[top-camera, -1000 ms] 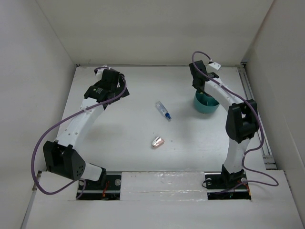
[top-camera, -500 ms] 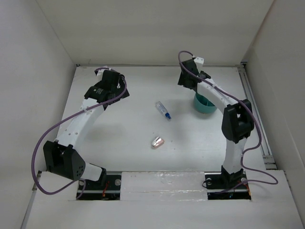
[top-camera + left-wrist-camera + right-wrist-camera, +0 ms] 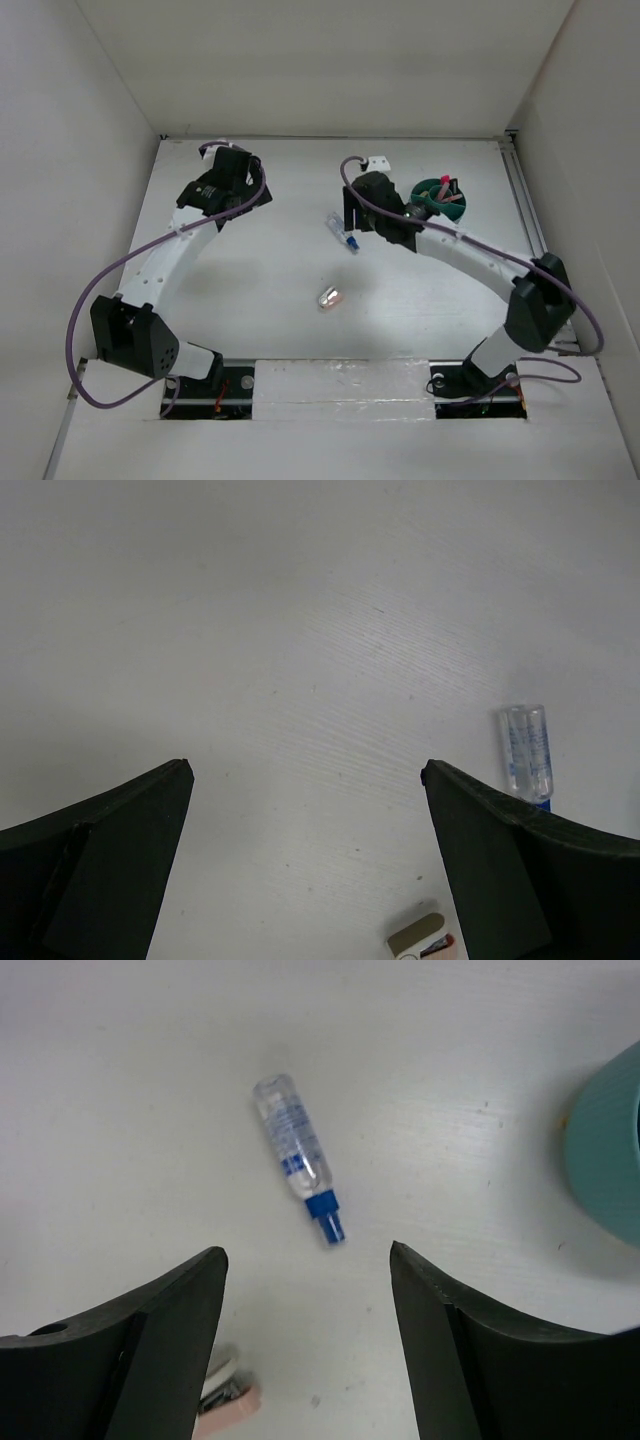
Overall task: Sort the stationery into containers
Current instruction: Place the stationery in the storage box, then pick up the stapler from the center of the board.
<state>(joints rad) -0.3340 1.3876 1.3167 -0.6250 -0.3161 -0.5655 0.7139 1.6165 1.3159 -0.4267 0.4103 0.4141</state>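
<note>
A clear blue-capped tube [image 3: 343, 234] lies on the white table, also in the right wrist view [image 3: 297, 1155] and the left wrist view [image 3: 526, 750]. My right gripper [image 3: 352, 214] hovers high above the table near it, open and empty [image 3: 308, 1250]. A silver-pink oval piece [image 3: 330, 297] lies nearer the front, showing in the right wrist view [image 3: 228, 1396] and the left wrist view [image 3: 425, 942]. The teal bowl [image 3: 424, 192] stands at the back right with black markers and pink pens in it. My left gripper [image 3: 248, 190] is open and empty [image 3: 305, 770] at the back left.
White walls enclose the table on the left, back and right. The bowl's teal wall [image 3: 605, 1150] shows at the right edge of the right wrist view. A metal rail [image 3: 535, 230] runs along the right side.
My right arm has swung left, from over the teal bowl to above the clear tube, uncovering the bowl. The left arm has not moved.
</note>
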